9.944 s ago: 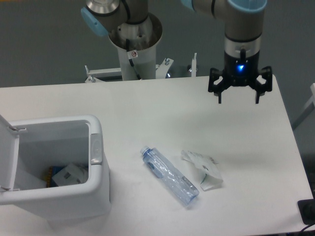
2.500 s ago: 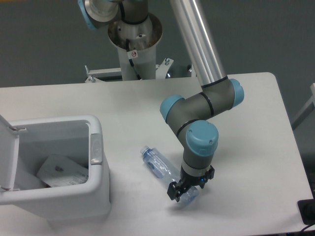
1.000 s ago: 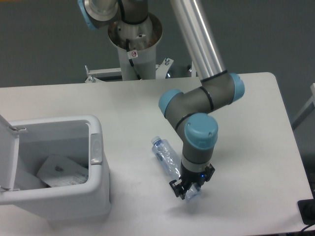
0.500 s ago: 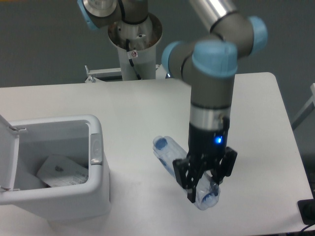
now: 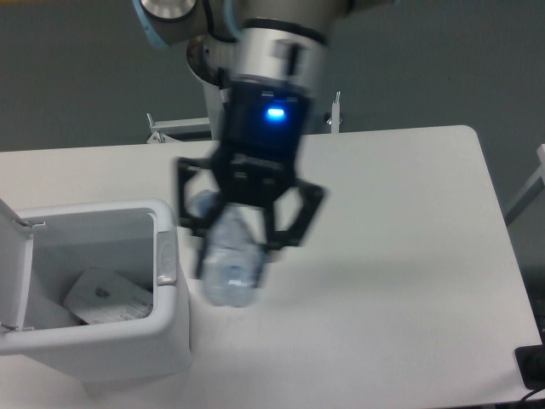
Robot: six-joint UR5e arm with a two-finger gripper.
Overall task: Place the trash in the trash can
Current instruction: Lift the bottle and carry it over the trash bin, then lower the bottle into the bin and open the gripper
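Observation:
My gripper hangs high above the table, close to the camera and blurred by motion. It is shut on the crushed clear bluish bottle, which points toward the camera. The bottle hangs just right of the white trash can, whose lid stands open at the left edge. Inside the can lies a white paper wrapper. The grey oval latch shows on the can's right rim.
The robot's base column rises behind the table's far edge. A dark object sits at the lower right corner, off the table.
My gripper has risen and swung left with the bottle, from the middle right of the table to beside the trash can. Earlier, the wrapper went from the table into the can.

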